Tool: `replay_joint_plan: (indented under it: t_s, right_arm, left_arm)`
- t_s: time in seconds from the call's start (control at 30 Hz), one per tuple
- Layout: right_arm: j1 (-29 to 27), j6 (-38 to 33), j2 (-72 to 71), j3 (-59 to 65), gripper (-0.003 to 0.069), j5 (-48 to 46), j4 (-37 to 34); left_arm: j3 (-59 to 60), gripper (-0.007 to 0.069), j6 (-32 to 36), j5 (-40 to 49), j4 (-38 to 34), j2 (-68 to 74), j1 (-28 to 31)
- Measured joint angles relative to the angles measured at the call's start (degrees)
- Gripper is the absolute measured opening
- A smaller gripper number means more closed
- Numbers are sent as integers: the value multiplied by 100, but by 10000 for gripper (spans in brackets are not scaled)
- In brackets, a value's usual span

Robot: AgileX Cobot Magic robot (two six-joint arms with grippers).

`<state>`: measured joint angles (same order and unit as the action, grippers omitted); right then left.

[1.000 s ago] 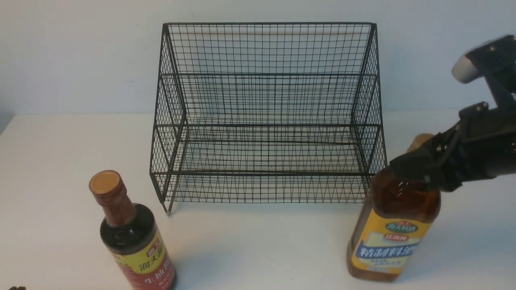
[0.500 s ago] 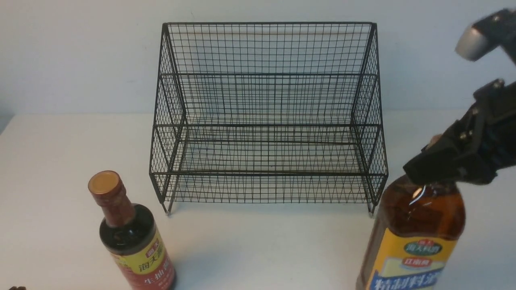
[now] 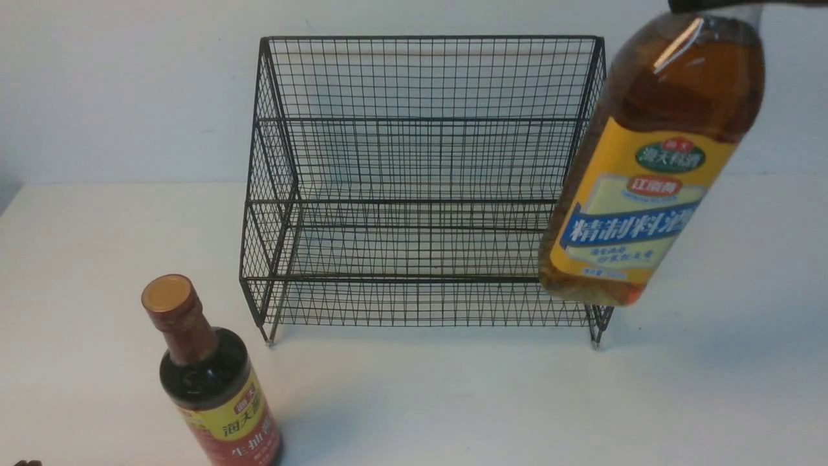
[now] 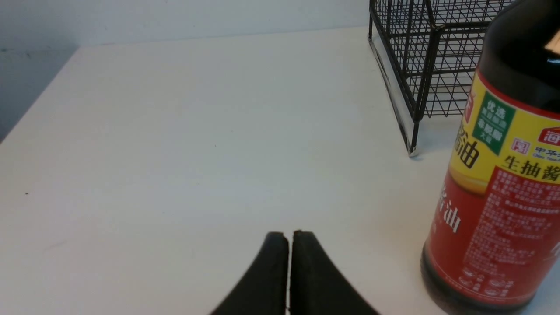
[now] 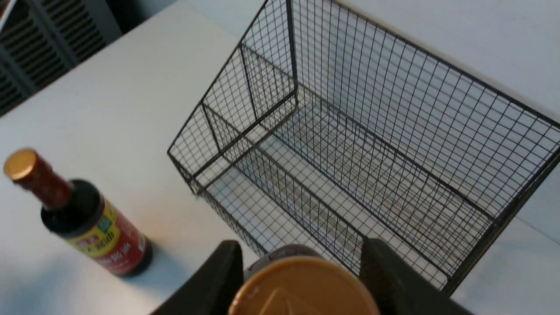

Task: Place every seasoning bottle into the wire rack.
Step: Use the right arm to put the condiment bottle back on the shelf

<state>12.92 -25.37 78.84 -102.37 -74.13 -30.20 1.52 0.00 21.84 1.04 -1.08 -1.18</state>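
Findings, largest item first.

1. The desk [image 3: 414, 401]: a white surface carrying the rack and one bottle.

2. The wire rack [image 3: 427, 194]: it stands upright on its feet at the back of the desk. Both tiers hold nothing, so no bottle is stowed yet.

3. The amber bottle [image 3: 647, 175]: it hangs in the air, clear of the desk, at the rack's right end. It is tilted, its base swung toward the rack's right front corner and its shoulder leaning away from the rack. In the front view the base overlaps that corner, and I cannot tell whether glass and wire touch. Going by my right wrist view, the bottle sits on the near side of the front rail, not over a tier.

4. The soy-sauce bottle [image 3: 213, 388]: it stands upright on the desk, forward of the rack's left front foot and apart from it. Nothing grips it.

5. My right hand [image 5: 300, 262]: it is clamped on the amber bottle just under the tan cap [image 5: 302, 293], one finger on each side, and carries the bottle's whole weight.

6. My left hand [image 4: 288, 267]: its fingers are pressed together on nothing. It sits low over the desk, forward of the rack's left end, with the soy-sauce bottle near it.

Assessment: nothing of the two placements is complete. The first is mid-carry. The bottle must be squared up, brought over a tier and set down. The second is not begun.
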Motion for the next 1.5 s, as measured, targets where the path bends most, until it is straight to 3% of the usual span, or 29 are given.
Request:
replay_joint_plan:
  t_s: [0.37, 0.67, 0.93, 1.5]
  right_arm:
    - [0, 468, 1467, -993, 321, 388, 175]
    - [0, 546, 1876, -1528, 321, 1115, 136]
    - [0, -109, 2090, -1548, 321, 1923, 116]
    - [0, -944, 2553, -1548, 321, 1524, 20]
  left_arm:
    - [0, -5, 0, 0, 0, 0, 0]
    - [0, -5, 0, 0, 0, 0, 0]
    - [0, -5, 0, 0, 0, 0, 0]
    - [0, -5, 0, 0, 0, 0, 0]
